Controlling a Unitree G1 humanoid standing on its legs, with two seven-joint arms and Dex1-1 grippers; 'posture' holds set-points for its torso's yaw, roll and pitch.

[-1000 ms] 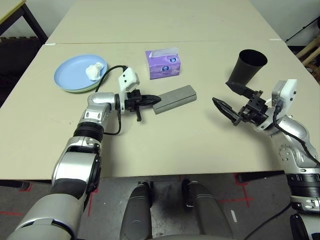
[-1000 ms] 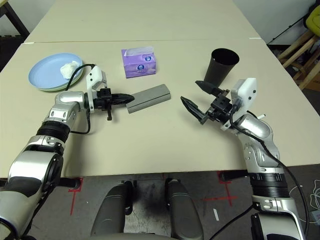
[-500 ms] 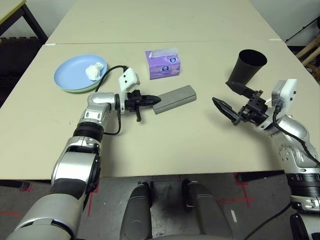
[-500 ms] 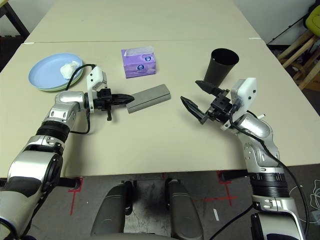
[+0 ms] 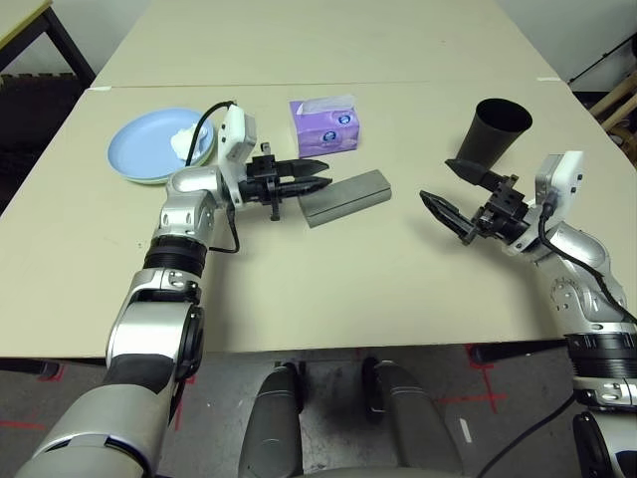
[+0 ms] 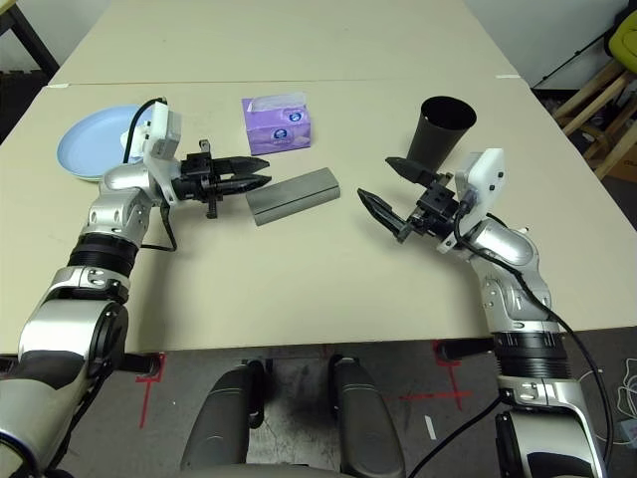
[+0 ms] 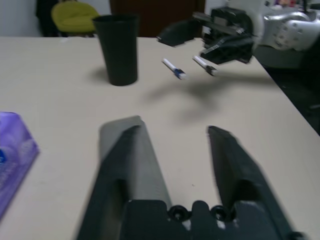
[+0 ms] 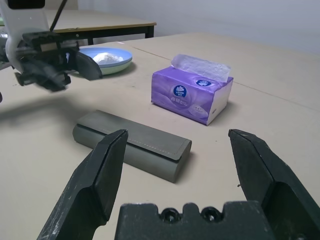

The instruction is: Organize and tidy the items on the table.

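The grey oblong glasses case (image 5: 346, 196) lies flat mid-table, just in front of the purple tissue box (image 5: 324, 126). The left gripper (image 5: 317, 176) hovers over its near end, jaws parted, holding nothing. The right gripper (image 5: 446, 189) hangs beside the black tapered cup (image 5: 494, 130), jaws spread wide, empty.

A dark grey floor (image 5: 498, 398) with red tape marks (image 5: 488, 366) lies below.

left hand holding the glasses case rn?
No. The left hand is open and empty in the air, beside the grey glasses case, which lies flat on the table.
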